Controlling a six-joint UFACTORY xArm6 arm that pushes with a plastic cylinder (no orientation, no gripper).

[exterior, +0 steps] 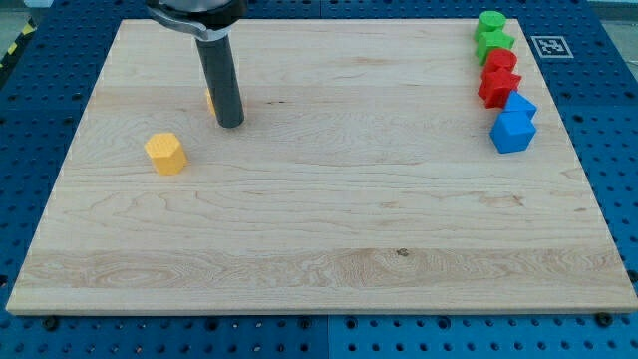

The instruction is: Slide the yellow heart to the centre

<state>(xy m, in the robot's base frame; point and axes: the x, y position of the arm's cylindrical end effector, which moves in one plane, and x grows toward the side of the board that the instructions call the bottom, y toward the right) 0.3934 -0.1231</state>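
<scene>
My tip (230,124) rests on the wooden board (319,219) in the upper left part of the view. A sliver of a yellow block (209,99) shows just left of the rod and is mostly hidden behind it; its shape cannot be made out. A second yellow block (165,154), roughly hexagonal, lies below and to the left of the tip, clearly apart from it.
At the view's upper right, along the board's right edge, stand a green cylinder (490,23), a green star (493,44), a red block (499,62), a red star (498,87), and two blue blocks (519,104) (512,132). Blue pegboard surrounds the board.
</scene>
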